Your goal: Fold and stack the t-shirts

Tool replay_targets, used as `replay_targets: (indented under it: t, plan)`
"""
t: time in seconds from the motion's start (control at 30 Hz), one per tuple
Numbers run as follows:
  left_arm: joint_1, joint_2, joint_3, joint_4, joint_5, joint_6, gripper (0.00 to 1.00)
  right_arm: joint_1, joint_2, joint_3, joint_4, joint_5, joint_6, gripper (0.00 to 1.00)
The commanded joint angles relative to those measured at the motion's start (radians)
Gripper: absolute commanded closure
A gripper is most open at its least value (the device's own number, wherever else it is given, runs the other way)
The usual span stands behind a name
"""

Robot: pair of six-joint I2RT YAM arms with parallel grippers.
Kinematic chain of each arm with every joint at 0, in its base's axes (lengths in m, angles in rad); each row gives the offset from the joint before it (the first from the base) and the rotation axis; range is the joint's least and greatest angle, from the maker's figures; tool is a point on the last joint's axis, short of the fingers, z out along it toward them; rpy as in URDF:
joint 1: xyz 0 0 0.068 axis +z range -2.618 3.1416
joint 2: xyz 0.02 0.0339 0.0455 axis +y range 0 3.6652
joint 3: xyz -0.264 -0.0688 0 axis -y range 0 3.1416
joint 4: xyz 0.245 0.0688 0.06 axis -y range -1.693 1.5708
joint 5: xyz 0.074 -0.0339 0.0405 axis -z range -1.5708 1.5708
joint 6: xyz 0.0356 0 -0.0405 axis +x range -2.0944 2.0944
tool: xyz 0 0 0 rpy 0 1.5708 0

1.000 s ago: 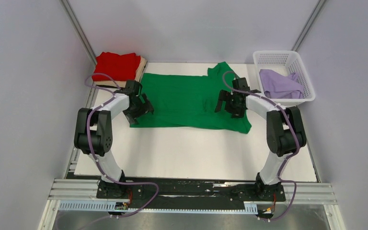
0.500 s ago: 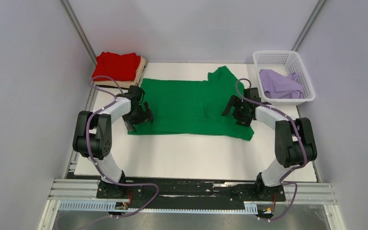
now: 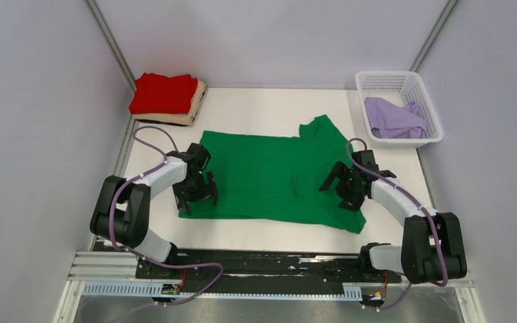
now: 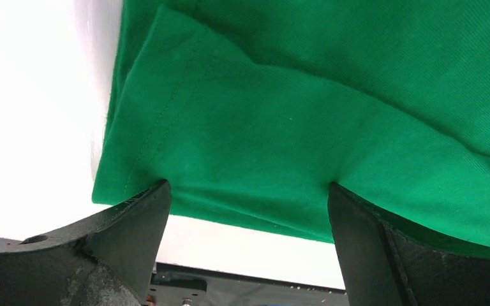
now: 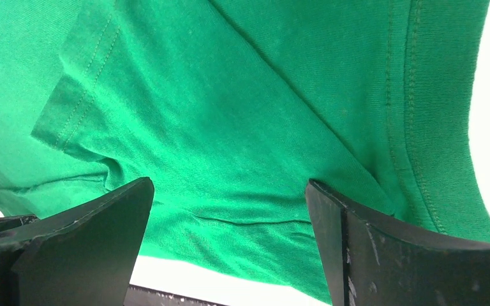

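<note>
lying spread out across the middle of the white bench is one bright green short-sleeved cloth t-shirt, mostly flat, with one sleeve poking toward the far side. four t-shirts show in all. one red folded t-shirt sits on top of one tan folded t-shirt in the far left corner, the two making a single stack well apart from the green one. one pale lavender t-shirt lies crumpled inside the one white plastic lattice basket at the far right.

two arms reach in, one to each side of the green shirt. the left pincer is down at the shirt's left near corner. in its wrist view the left pincer is spread wide, both fingers against the cloth, with a stitched hem and a soft fold running between them. the right pincer is at the shirt's right near edge. its wrist view shows the right pincer spread wide too, with green cloth filling the gap, a sleeve hem to the left and a ribbed band to the right. neither pincer pinches the fabric.
</note>
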Motion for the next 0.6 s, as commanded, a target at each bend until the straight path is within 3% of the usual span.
replay_targets:
  t: [0.0, 0.27, 0.43, 0.57]
  plan:
    - [-0.014, -0.074, -0.043, -0.043, 0.007, -0.042, 0.0, -0.006, -0.068, -0.07, -0.241, 0.083, 0.071, 0.0]
    - [-0.015, -0.166, 0.007, -0.009, 0.048, -0.037, 0.0, -0.006, -0.119, 0.017, -0.241, 0.177, 0.026, 0.0]
    - [-0.013, -0.167, 0.153, 0.045, 0.054, -0.012, 0.0, -0.006, -0.144, 0.152, -0.17, 0.162, -0.096, 0.0]
    - [0.021, -0.05, 0.335, 0.064, -0.046, 0.034, 0.0, -0.005, -0.088, 0.258, -0.07, 0.121, -0.144, 0.0]
